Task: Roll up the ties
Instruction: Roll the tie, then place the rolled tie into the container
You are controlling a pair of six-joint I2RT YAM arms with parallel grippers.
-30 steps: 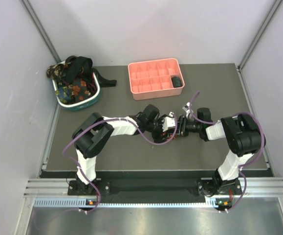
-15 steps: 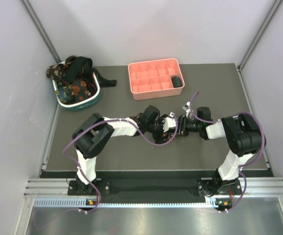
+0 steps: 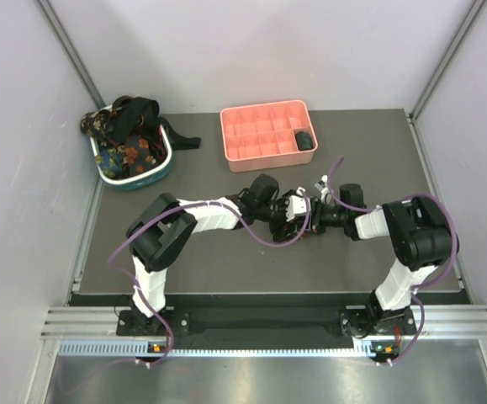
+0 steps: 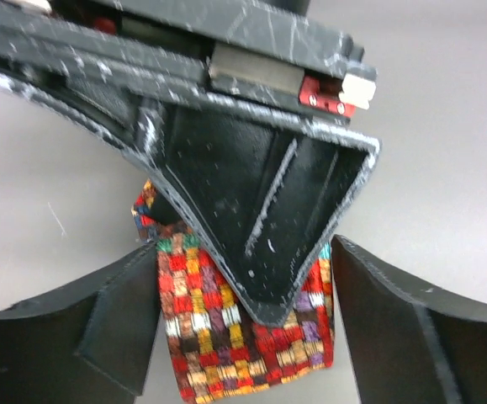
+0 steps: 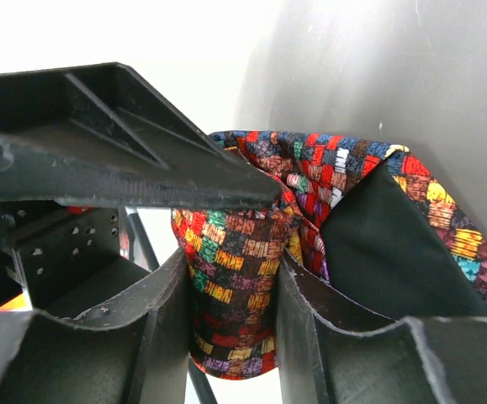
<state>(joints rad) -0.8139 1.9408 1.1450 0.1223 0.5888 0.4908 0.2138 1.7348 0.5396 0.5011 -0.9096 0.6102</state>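
Early yet: my right claw [image 5: 230, 269] pinches the plaid tie [image 5: 319, 177]; my left claw [image 4: 247, 252] gapes wide around it. One dark roll [image 3: 304, 140] sits in the tray [image 3: 247, 135]; more ties [image 3: 134, 151] fill the basket [image 3: 169, 162].

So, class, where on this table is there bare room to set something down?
Free: right of the pink tray; near strip between the arms. Crowded: centre, where left gripper and right gripper meet at the plaid tie; the basket corner.

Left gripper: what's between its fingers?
The plaid tie and a finger of the right gripper, which pinches that tie. The left gripper stands open around both. Shows in the left wrist view.
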